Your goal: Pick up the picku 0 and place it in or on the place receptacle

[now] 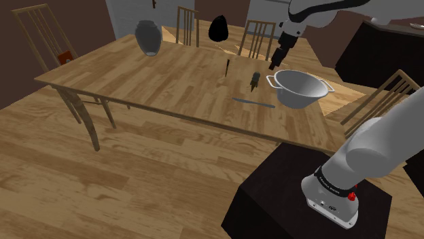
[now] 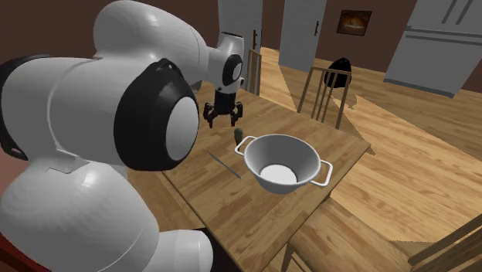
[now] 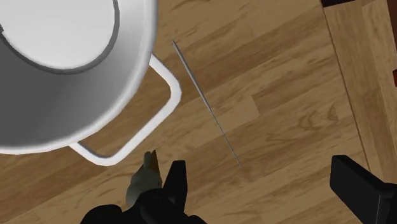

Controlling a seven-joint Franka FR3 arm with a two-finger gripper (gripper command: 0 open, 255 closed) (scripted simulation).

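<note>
Handling: I judge the small grey-green tapered object [image 3: 143, 181] light, rigid and easily knocked aside; best pinched across its wider lower body.
Appearance: dull, mottled, narrowing to a blunt tip; its kind is unclear.
Location: on the pale wooden plank counter [image 1: 170, 81], just beside the round grey-white two-handled pot [image 1: 299, 96].
End effector: black two-finger end effector [image 3: 259, 172], fingers apart, empty, above the counter.

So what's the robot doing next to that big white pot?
The white arm's black tool hangs open just above the wooden table, holding nothing. A small grey thing sits beside the white two-handled pot; in the wrist view it lies just outside one finger, not between them. A thin rod lies nearby. The pot looks empty.
</note>
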